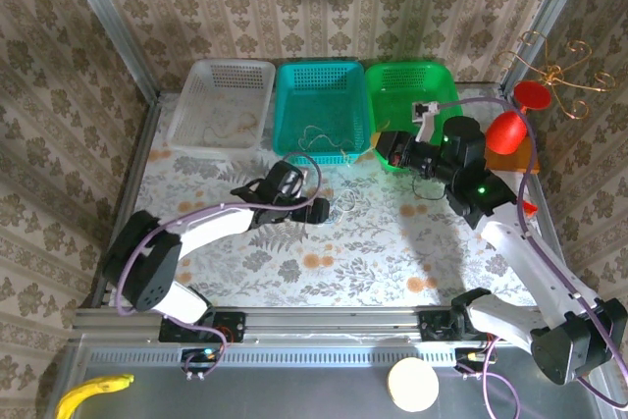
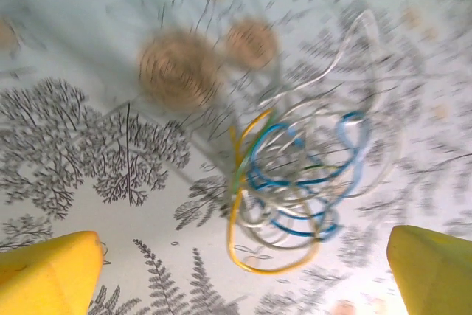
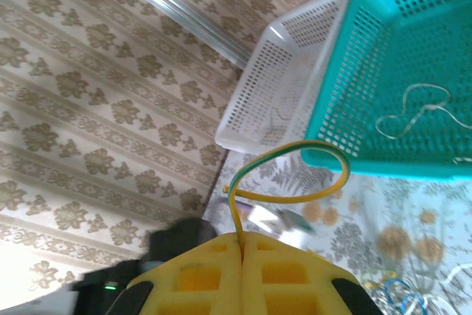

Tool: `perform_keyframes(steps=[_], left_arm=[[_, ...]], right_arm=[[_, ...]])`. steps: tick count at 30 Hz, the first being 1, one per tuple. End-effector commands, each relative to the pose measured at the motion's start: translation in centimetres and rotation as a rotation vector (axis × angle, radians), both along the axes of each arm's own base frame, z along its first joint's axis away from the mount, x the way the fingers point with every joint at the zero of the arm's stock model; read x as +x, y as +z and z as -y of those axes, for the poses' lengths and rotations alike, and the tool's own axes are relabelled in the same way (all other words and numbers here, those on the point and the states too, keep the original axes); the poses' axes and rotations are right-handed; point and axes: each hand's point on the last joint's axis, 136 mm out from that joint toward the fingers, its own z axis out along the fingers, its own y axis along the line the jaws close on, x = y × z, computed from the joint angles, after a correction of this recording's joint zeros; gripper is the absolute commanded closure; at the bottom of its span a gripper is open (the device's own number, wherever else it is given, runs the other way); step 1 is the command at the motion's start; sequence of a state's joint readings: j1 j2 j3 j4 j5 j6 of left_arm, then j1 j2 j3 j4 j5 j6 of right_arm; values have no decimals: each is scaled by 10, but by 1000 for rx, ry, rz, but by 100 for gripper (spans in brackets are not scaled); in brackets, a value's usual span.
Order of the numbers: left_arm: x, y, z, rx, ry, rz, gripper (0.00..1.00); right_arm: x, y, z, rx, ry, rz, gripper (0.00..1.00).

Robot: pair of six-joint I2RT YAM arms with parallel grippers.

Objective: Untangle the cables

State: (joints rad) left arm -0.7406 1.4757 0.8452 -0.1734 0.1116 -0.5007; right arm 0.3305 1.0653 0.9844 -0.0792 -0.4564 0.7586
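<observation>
Partway: one whitish cable [image 3: 413, 112] in the teal basket [image 3: 369, 164], my right pincer [image 3: 242, 245] clamped on a yellow-green cable [image 3: 324, 156] beside it, left pincer [image 2: 240, 278] wide open and empty over the tangle [image 2: 295, 182] on the surface in front of it.

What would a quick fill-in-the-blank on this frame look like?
The right gripper is ____ on a thin yellow-green cable.
The left gripper hovers ____ above a tangled bunch of white, blue and yellow cables.
The teal plastic basket stands ____ the white plastic basket and the green plastic basket.
Missing: shut; open; between.
</observation>
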Motion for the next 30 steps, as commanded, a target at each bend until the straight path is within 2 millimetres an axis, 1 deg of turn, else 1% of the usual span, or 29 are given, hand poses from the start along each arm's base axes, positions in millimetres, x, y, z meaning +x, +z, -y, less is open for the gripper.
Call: perform_keyframes(steps=[1, 4, 8, 10, 12, 16, 21, 26, 30], left_arm=[[2, 51, 2, -104, -23, 48, 0], [0, 80, 0, -201, -17, 70, 0], [-8, 111, 7, -327, -38, 91, 0], [-11, 121, 11, -378, -44, 92, 0], [-12, 127, 14, -425, -41, 87, 2], [-13, 125, 23, -515, -17, 51, 10], [-13, 106, 34, -550, 13, 0, 17], [-13, 92, 39, -535, 35, -19, 25], [-10, 89, 39, -539, 46, -15, 30]], right_arm=[[-1, -7, 8, -25, -37, 25, 100], [0, -28, 10, -51, -46, -8, 100], [2, -58, 8, -81, -47, -61, 100], [3, -70, 4, -82, -40, -84, 100], [4, -80, -2, -84, -32, -101, 100], [5, -96, -19, -104, -3, -125, 100], [5, -111, -39, -120, 29, -142, 100], [4, -117, -50, -128, 48, -150, 100], [4, -117, -53, -127, 52, -149, 100]])
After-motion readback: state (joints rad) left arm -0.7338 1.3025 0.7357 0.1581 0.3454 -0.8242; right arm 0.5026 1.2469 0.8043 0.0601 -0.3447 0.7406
